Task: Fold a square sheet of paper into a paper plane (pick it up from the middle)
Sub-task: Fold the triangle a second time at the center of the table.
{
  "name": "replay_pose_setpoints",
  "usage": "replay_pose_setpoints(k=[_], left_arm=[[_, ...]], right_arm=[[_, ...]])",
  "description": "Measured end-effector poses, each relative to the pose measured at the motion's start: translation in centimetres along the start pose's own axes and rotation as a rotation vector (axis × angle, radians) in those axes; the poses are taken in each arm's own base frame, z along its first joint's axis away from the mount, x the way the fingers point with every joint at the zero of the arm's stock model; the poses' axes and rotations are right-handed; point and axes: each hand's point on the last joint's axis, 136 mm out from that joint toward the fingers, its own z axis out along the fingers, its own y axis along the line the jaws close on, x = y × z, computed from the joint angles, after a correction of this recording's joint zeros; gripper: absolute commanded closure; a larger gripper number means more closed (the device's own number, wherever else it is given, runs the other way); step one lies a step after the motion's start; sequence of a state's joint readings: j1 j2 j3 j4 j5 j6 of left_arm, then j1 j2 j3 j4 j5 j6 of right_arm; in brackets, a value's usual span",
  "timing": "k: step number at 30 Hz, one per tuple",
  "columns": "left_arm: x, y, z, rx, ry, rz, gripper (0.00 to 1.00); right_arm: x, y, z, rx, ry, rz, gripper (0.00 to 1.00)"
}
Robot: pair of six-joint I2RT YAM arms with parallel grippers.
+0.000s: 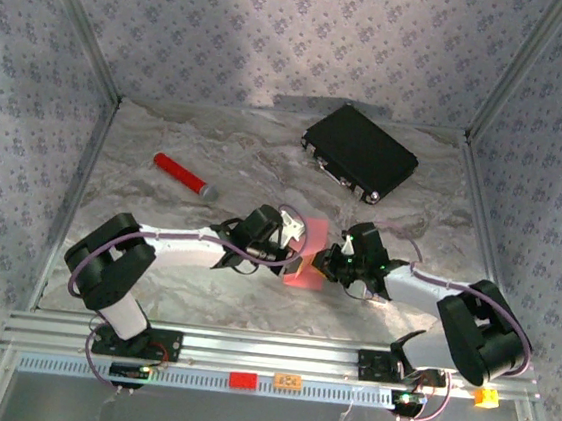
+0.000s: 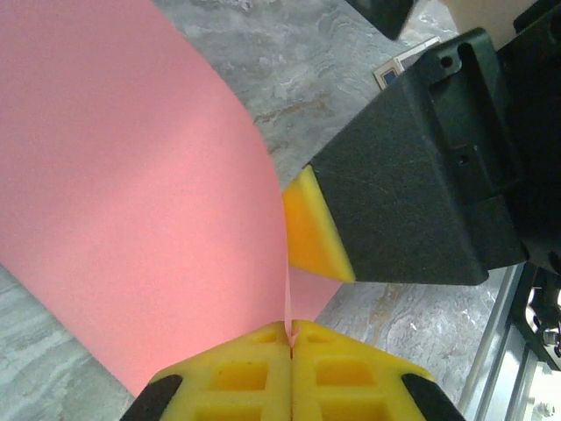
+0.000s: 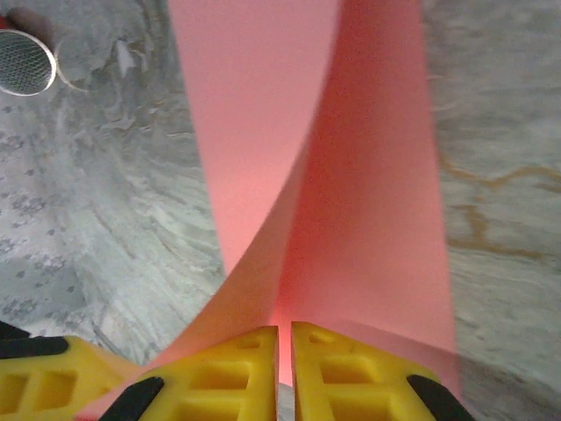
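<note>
The left gripper (image 2: 290,326) was clenched on the square sheet of paper (image 2: 131,193), its yellow pads pressed together over the sheet's edge, and the right gripper (image 3: 285,331) was closing its own pads on the same sheet, with only part of the paper lifted off the table (image 1: 153,278). Ahead of each set of pads the sheet bowed into a loose curve, with no sharp crease to be seen. Judging from that, the step in hand was the first fold, and doing it well would call for bringing the two edges together squarely, keeping both grips firm so the thin sheet did not slip or skew, then laying the bend flat on the table before any pressing. The table was grey marbled. Beyond the left gripper, off to its left, lay the red cylinder (image 1: 182,174); beyond the right gripper, well apart, sat the black case (image 1: 360,151). Patterned walls (image 1: 280,29) closed the table in on three sides
</note>
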State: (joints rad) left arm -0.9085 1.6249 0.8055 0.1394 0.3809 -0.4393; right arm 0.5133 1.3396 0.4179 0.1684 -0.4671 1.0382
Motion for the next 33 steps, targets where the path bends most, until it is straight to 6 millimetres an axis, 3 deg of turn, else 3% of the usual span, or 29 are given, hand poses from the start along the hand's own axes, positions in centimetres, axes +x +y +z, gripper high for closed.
replay_pose_setpoints(k=[10,33], left_arm=[[-0.1,0.2,-0.1,-0.003,-0.002,-0.004,0.94],[0.7,0.6,1.9,-0.006,0.015,-0.101,0.95]], right_arm=[[1.1,-2.5,0.6,0.112,0.054,0.008,0.92],[-0.1,-3.5,-0.7,0.218,0.100,-0.164,0.87]])
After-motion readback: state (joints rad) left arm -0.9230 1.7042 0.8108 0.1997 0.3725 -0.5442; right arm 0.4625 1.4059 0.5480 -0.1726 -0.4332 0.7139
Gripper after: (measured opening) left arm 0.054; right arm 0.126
